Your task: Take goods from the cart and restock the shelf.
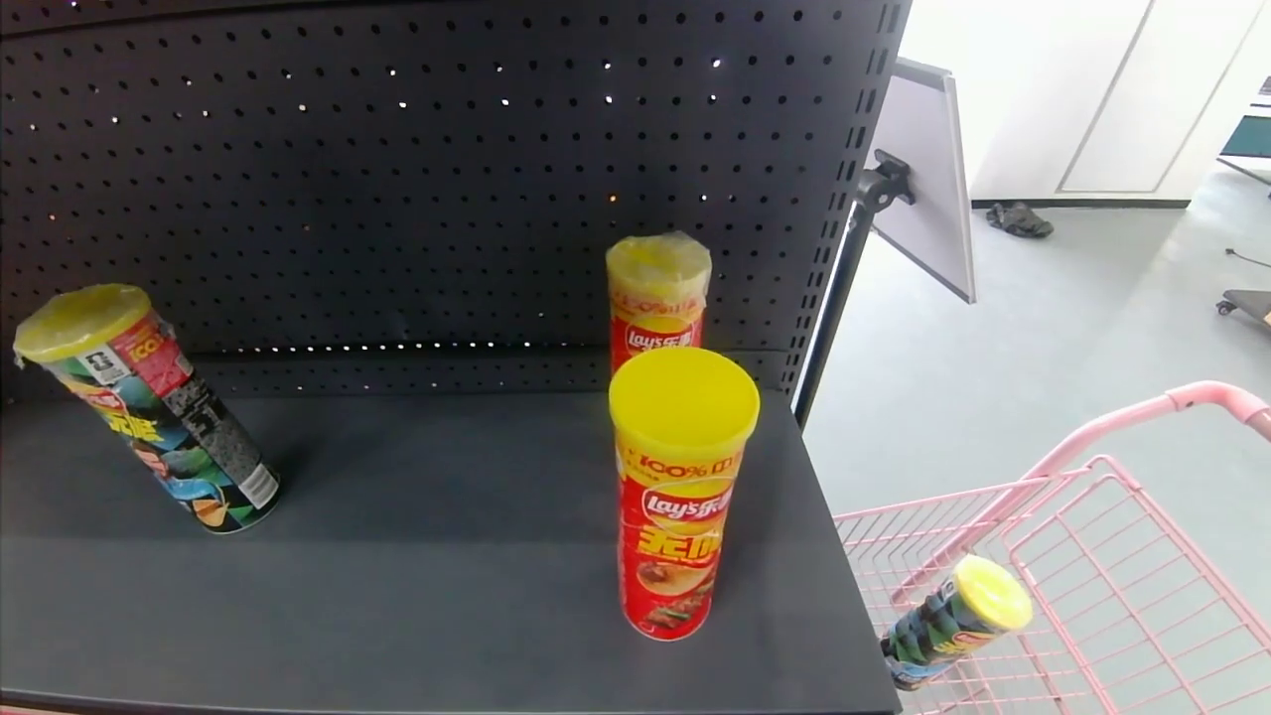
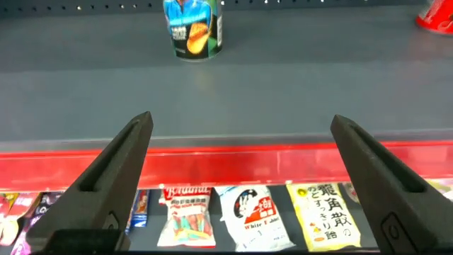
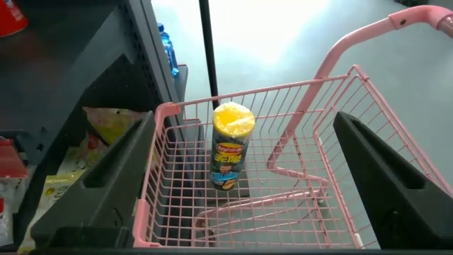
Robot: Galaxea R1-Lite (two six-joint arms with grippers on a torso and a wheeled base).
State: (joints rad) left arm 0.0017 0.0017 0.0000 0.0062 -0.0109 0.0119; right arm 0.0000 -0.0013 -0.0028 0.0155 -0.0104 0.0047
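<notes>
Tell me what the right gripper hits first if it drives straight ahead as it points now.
Most likely the yellow-lidded chip can standing in the pink cart: it lies centred ahead of the right gripper, whose fingers are open. How far off is unclear.

front red can (image 1: pixel 667 536): logo badge and large yellow characters; near the front right edge of the shelf (image 1: pixel 417 516).
rear red can (image 1: pixel 655 318): same badge; shelf's back edge.
dark can (image 1: pixel 159 417): white stickers, fine-print panel, yellow characters; shelf's left edge.
cart can (image 3: pixel 228 152): small badge, yellow characters; inside the pink cart (image 1: pixel 1201 395).
snack packets (image 2: pixel 322 212): bold printed characters; under the shelf's red front edge.
</notes>
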